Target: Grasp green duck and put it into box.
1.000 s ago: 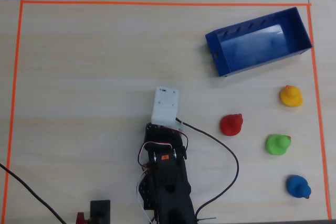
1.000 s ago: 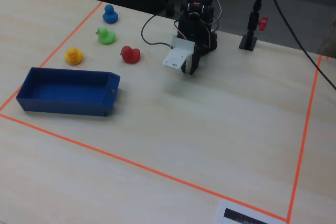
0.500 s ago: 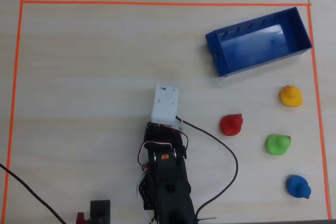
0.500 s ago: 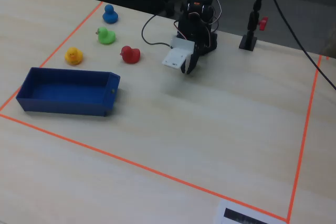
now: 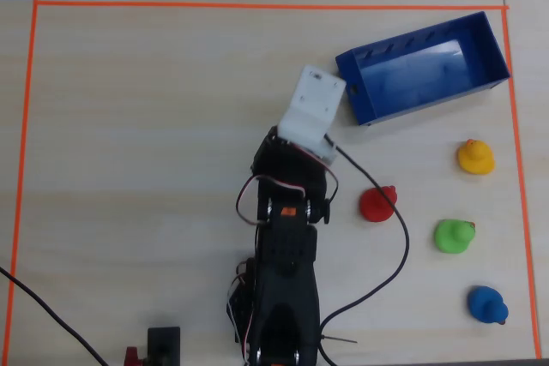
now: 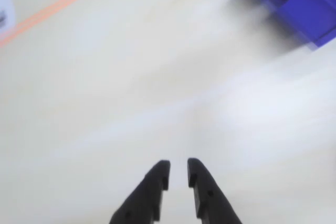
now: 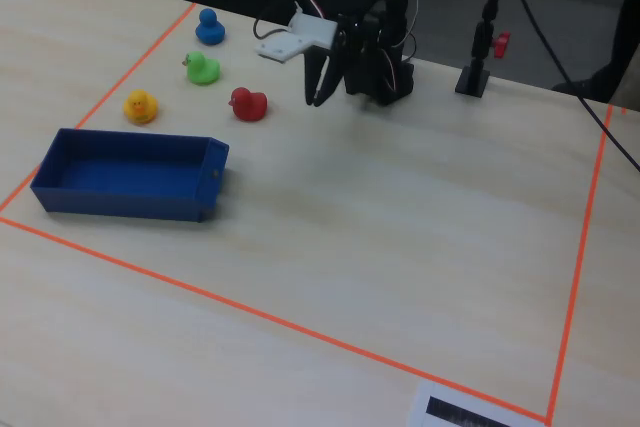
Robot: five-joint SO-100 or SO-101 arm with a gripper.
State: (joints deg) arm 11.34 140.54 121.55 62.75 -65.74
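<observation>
The green duck [image 5: 452, 236] stands on the table at the right in the overhead view, between a yellow and a blue duck; it also shows in the fixed view [image 7: 202, 69]. The dark blue box [image 5: 429, 100] lies empty at the left in the fixed view [image 7: 130, 202] and shows as a blurred corner in the wrist view [image 6: 304, 3]. My gripper [image 6: 178, 167] hangs above bare table with only a thin slit between its jaws and nothing in it. In the fixed view [image 7: 315, 99] it points down, right of the ducks. The white wrist mount [image 5: 313, 109] hides it from overhead.
A red duck [image 5: 377, 203] stands closest to the arm, a yellow duck [image 5: 474, 157] by the box and a blue duck [image 5: 487, 304] at the lower right. Orange tape [image 5: 257, 5] frames the work area. A black stand [image 7: 472, 77] sits left of the arm's base in the overhead view.
</observation>
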